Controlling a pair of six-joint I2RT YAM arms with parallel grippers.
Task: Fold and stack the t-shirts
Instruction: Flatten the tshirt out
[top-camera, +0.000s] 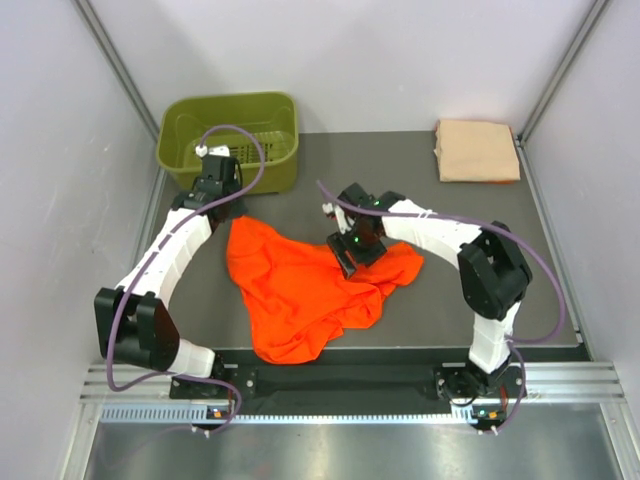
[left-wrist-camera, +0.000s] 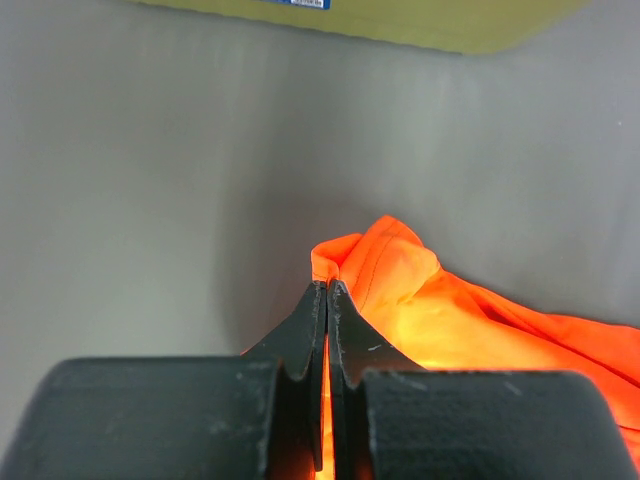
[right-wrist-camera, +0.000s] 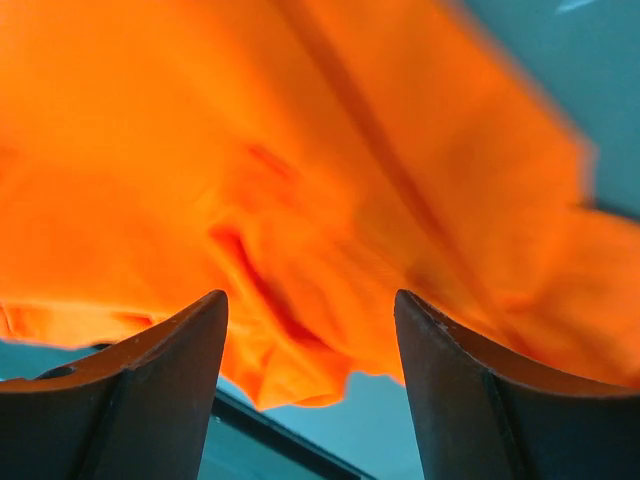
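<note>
The crumpled bright orange cloth t-shirt (top-camera: 305, 295) lies centrally on the grey table (top-camera: 500, 310). Left gripper (left-wrist-camera: 327, 292): clamped shut on its far-left corner. Right gripper (right-wrist-camera: 308, 297): jaws apart above the cloth, holding nothing. The folded peach-tan cloth t-shirt (top-camera: 477, 150) lies far right.

Nothing readable here, honestly. There's just a blue sticker (left-wrist-camera: 300, 3) on the green basket (left-wrist-camera: 460, 30), out past the left gripper (left-wrist-camera: 327, 288), cropped and way too blurry.

The left end effector (left-wrist-camera: 327, 287) is pinched shut; the right end effector (right-wrist-camera: 310, 297) gapes open, seemingly angled downward
</note>
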